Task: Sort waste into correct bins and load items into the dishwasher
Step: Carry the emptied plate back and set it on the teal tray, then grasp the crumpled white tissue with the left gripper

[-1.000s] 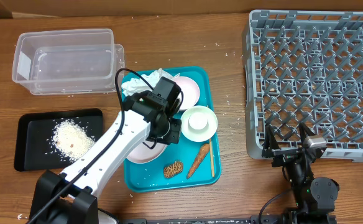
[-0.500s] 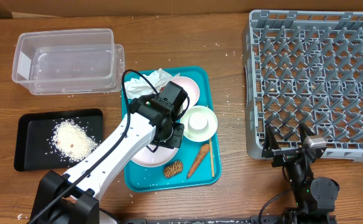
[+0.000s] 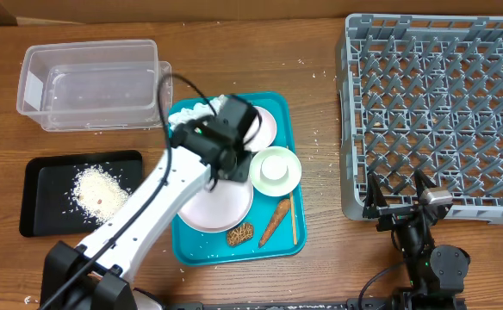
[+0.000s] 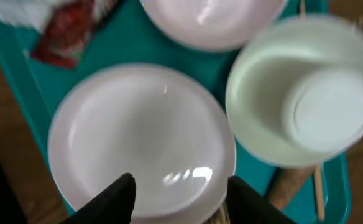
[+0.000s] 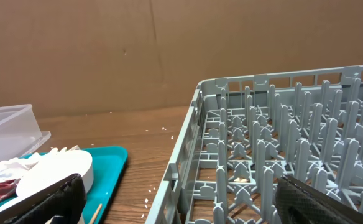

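Observation:
On the teal tray (image 3: 289, 109) lie a large white plate (image 3: 220, 205), a smaller plate (image 3: 266, 126) and a bowl (image 3: 276, 168) with a small cup (image 4: 330, 112) in it. My left gripper (image 3: 231, 166) hangs open and empty over the large plate's far edge; the left wrist view shows its fingertips (image 4: 124, 188) spread above the plate (image 4: 138, 137). A crumpled napkin (image 3: 195, 111) and a red-and-white wrapper (image 4: 69, 34) lie at the tray's far left. A carrot piece (image 3: 275, 220) and a brown chunk (image 3: 239, 233) lie at its near edge. My right gripper (image 3: 401, 203) is open beside the grey rack (image 3: 441, 112).
The clear tub (image 3: 92, 82) stands at the far left. The black tray (image 3: 45, 215) in front of it holds a heap of rice crumbs (image 3: 96, 189). A thin wooden stick (image 3: 293, 221) lies on the teal tray's right side. Crumbs are scattered on the table.
My left gripper has drawn back from over the large plate's middle toward its far edge, so more of the plate shows. The right arm has not moved.

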### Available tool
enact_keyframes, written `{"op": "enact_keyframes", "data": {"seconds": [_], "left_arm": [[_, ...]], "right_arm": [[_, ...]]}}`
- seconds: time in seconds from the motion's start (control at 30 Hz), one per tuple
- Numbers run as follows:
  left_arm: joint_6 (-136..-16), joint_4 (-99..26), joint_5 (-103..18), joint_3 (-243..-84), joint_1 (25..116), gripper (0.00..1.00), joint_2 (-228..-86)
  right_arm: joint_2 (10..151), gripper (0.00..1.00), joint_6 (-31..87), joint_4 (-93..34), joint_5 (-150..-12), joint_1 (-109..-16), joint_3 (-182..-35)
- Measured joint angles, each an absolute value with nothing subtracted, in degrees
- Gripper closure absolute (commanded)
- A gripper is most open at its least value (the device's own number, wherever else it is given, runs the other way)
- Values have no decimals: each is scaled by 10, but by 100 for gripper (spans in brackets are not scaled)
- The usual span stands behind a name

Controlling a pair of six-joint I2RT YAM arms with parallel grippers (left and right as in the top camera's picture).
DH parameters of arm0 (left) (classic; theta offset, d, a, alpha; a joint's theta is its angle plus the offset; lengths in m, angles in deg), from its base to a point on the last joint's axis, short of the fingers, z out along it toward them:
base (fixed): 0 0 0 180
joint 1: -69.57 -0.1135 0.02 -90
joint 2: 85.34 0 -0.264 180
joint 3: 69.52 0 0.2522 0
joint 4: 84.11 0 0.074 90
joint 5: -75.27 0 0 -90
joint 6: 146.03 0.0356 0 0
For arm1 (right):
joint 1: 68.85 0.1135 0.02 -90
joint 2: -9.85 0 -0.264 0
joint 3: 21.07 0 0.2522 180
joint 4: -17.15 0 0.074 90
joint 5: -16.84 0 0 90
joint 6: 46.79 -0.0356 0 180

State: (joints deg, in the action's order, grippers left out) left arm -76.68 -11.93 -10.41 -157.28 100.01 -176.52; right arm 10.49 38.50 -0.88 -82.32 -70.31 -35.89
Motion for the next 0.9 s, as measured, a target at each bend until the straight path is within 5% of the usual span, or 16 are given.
{"op": "enact_keyframes", "data": {"seconds": [0.5, 0.87, 0.9], "left_arm": [[-602, -359, -63, -1594, 848, 43, -1824], [-535, -412, -90, -1594, 841, 38, -1926], [-532, -412, -91, -1594, 841, 32, -1934]], "right_arm": [[105, 0, 385, -9, -823, -703, -359], [105, 0, 385, -9, -823, -703, -359], [105, 0, 385, -9, -823, -703, -359]]}}
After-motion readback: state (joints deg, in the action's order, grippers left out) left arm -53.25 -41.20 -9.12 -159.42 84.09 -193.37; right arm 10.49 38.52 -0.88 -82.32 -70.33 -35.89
